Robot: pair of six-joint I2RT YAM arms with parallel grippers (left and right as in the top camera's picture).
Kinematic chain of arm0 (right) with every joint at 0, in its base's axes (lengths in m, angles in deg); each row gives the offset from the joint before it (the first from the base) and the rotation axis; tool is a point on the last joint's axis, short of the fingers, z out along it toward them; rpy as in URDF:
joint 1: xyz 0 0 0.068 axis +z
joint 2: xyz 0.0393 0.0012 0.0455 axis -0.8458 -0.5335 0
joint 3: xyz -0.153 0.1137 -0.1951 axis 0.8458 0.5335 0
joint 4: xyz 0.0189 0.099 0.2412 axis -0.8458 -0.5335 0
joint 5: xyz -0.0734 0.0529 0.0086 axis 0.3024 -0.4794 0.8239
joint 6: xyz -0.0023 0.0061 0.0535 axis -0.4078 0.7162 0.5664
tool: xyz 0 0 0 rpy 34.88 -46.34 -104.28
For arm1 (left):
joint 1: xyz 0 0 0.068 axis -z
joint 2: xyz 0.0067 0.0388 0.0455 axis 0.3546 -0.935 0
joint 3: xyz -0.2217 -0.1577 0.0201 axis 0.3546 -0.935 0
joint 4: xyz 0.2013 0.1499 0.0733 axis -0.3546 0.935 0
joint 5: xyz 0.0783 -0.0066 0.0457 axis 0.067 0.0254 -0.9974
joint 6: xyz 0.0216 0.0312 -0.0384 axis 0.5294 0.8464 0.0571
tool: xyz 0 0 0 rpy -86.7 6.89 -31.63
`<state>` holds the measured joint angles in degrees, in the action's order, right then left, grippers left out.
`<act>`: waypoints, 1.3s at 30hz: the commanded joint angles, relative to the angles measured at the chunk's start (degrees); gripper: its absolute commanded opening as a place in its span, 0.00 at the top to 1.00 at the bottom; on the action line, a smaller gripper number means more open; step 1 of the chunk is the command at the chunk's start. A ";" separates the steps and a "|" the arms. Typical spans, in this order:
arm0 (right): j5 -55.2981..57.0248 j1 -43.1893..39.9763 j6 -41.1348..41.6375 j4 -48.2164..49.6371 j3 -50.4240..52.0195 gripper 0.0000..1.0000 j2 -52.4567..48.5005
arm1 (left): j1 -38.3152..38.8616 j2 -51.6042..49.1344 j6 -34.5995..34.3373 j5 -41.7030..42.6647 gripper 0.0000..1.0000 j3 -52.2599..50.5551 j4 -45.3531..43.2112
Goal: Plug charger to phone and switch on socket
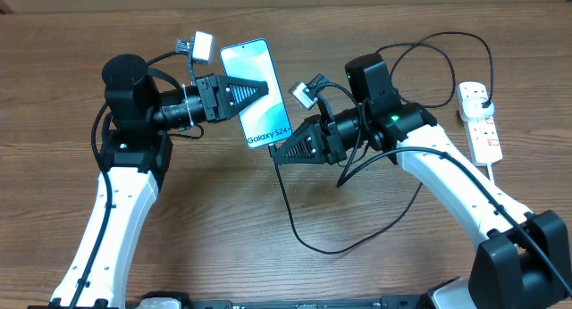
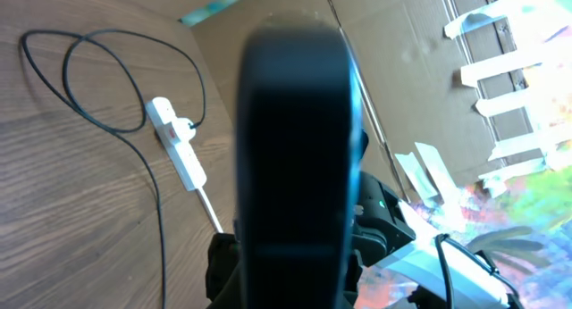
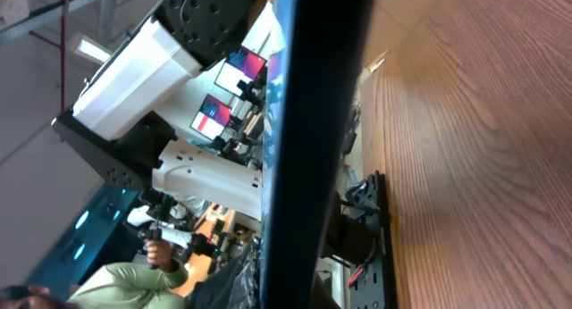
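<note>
Overhead shows me the phone (image 1: 259, 99) at centre, clamped in the left gripper (image 1: 264, 87), with the right gripper (image 1: 276, 156) pinched on the charger (image 1: 286, 197) tip at its lower edge. I can't tell if it's seated. The plug sits in the socket (image 1: 483, 130); I judge switching on remains.

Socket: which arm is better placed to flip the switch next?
Right. The socket sits on the same side as the right arm, close to it, while the left end effector is shut on the phone, far from it.
</note>
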<state>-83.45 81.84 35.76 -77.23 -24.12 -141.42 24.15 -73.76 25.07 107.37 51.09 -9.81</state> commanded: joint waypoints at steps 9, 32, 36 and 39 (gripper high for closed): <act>2.19 -0.59 3.19 1.64 -0.26 0.96 0.33 | 1.70 0.33 5.31 5.95 0.96 0.28 0.00; 3.30 -0.59 6.82 5.18 -0.26 0.96 0.33 | 3.93 0.24 7.15 9.31 0.96 0.28 0.57; 3.54 -0.59 6.82 5.20 -0.26 0.96 0.33 | 3.98 0.24 7.19 9.31 0.96 0.26 0.72; 3.74 -0.59 6.80 5.33 -0.26 0.96 0.33 | 4.02 0.24 7.78 9.31 0.96 0.26 1.81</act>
<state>-82.31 81.86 42.08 -73.71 -23.27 -141.42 24.56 -73.76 31.02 108.38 51.16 -9.68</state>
